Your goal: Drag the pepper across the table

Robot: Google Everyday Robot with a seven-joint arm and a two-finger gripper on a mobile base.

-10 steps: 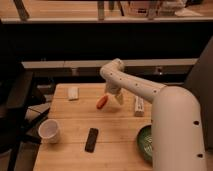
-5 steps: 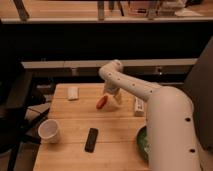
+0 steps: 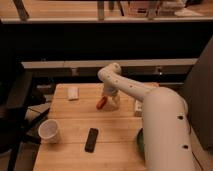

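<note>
Pepper (image 3: 101, 103): small, orange-red, elongated, lying tilted on the table (image 3: 70, 112) at frame centre. Gripper (image 3: 110, 101): just right of it, jaws spread wide; contact with the pepper cannot be determined. White cup (image 3: 49, 131), lower left: upright, contents not discernible. Green bowl (image 3: 141, 143), lower right: largely hidden behind the arm. Black remote (image 3: 91, 139): between them.

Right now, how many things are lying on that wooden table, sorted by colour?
White: 3 (cup, tube, small item beside the arm)
Black: 1 (remote)
Orange-red: 1 (pepper, with the pincer right beside it)
Green: 1 (bowl, partly hidden by the arm)
Total: 6
</note>
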